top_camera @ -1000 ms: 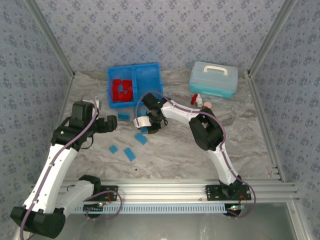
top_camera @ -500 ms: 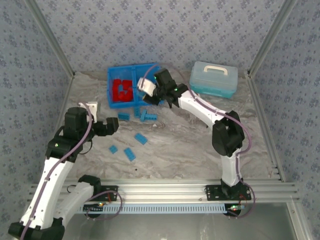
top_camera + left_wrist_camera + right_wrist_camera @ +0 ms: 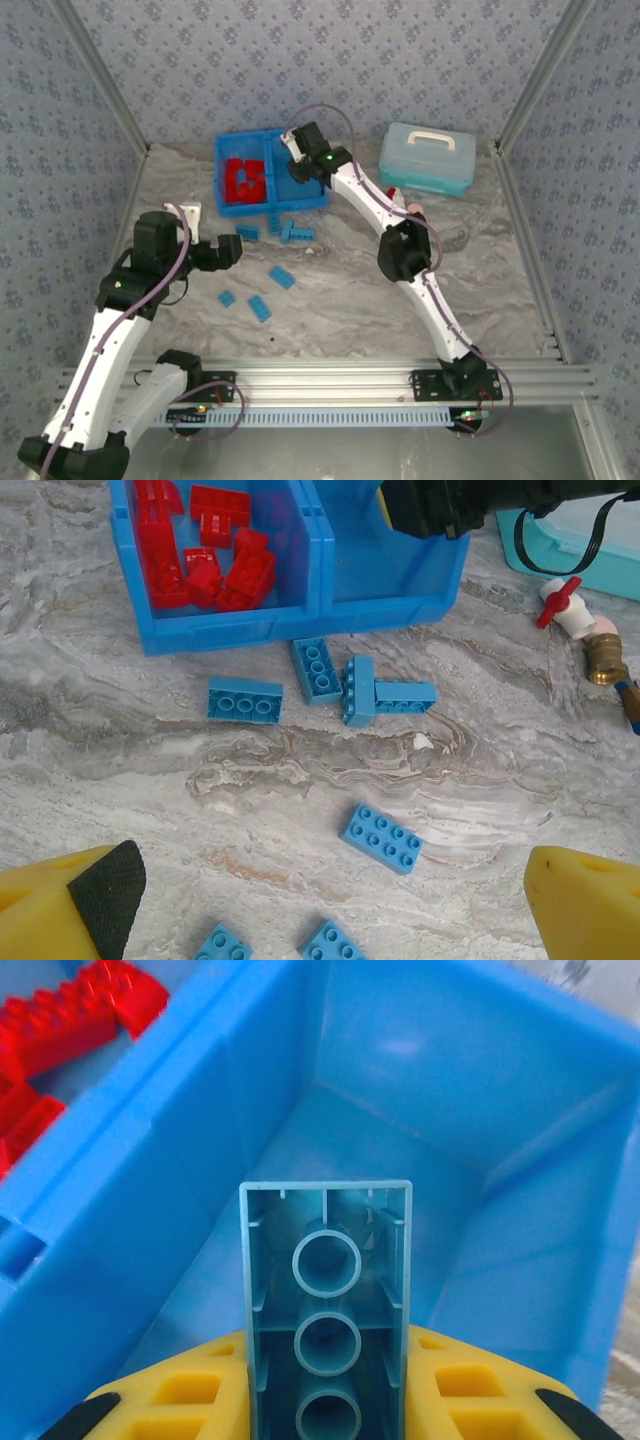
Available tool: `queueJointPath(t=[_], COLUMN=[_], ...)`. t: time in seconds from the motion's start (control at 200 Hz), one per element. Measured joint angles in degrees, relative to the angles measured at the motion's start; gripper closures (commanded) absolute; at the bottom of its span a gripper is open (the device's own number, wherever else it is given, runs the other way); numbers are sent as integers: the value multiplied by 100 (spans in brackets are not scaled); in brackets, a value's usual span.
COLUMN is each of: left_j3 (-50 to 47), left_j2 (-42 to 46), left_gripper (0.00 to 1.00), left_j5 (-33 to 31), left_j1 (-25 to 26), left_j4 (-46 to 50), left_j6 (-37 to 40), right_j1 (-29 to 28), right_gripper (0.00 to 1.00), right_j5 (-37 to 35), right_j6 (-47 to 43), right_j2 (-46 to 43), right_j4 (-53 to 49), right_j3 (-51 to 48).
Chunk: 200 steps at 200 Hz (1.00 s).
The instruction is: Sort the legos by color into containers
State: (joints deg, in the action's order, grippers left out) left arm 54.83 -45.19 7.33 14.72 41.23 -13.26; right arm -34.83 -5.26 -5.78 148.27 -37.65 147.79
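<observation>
Top external
- right fingers [image 3: 300, 168]: narrow, clamped on a blue brick, hanging over the tray [image 3: 270, 207].
- Below those fingers: the right compartment [image 3: 300, 150]. The red legos [image 3: 243, 178] lie in the left compartment, across the divider from the fingers.
- left fingers [image 3: 228, 250]: wide, holding nothing, high over the worktop [image 3: 350, 300].
- loose blue legos [image 3: 281, 277]: scattered on the worktop ahead of and around the left fingers, well apart from the right fingers. Left arm nearer to most of them.

Left wrist
- left fingers [image 3: 60, 905]: both yellow tips spread at the frame corners, gap bare.
- nearest blue brick [image 3: 381, 837]: ahead of the gap, closer to the right-hand tip, lying flat, studs up. Long axis diagonal across the gap.
- Judgement: wrist would need a turn to close across its short sides.

Right wrist
- right fingers [image 3: 180, 1390]: closed on the held blue brick [image 3: 325, 1300].
- Brick pose: long axis runs straight out from the fingertips, hollow underside toward the camera.
- Target: floor of the right compartment [image 3: 400, 1090] directly beyond the brick's free end. Divider [image 3: 240, 1070] just to one side, red legos [image 3: 70, 1020] past it.
- Judgement: release here should land in the blue side.
</observation>
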Motion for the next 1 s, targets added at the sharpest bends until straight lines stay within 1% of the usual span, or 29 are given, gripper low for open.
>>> queueJointPath(t=[0.09, 0.175, 0.22, 0.39, 0.49, 0.555, 0.66, 0.735, 0.784, 0.874, 0.959, 0.999], left_j3=[0, 0, 0, 0, 0, 0, 0, 0, 0, 0, 0, 0], left_j2=[0, 2, 2, -76, -109, -101, -101, -98, -98, -98, -98, -98], left_gripper=[1, 1, 1, 1, 1, 1, 1, 1, 1, 1, 1, 1], left_j5=[0, 0, -2, -2, -2, -2, -2, -2, -2, -2, -2, -2], left_j1=[0, 0, 0, 0, 0, 2, 2, 2, 2, 2, 2, 2], left_j4=[-2, -2, 0, 9, 11, 9, 11, 9, 9, 9, 11, 9], left_j6=[0, 0, 0, 0, 0, 0, 0, 0, 0, 2, 9, 20], right_j1=[-35, -57, -70, -122, -173, -227, -396, -544, -643, -726, -691, -664], right_gripper=[58, 55, 53, 53, 52, 49, 47, 38, 32, 24, 14, 11], right_j5=[9, 11, 9, -20, -20, 120, 426, 619, 737, 841, 894, 914], right_j6=[98, 192, 199, 125, -122, -463, -1397, -2229, -2765, -3314, -3628, -3687], right_j2=[52, 57, 57, -28, -391, -927, -2269, -3112, -3497, -3676, -3412, -3254], right_j4=[-31, -35, -33, -116, -219, -203, 13, 249, 398, 444, 358, 323], right_j3=[0, 0, 2, 0, -188, -713, -2288, -3362, -3947, -4483, -4564, -4564])
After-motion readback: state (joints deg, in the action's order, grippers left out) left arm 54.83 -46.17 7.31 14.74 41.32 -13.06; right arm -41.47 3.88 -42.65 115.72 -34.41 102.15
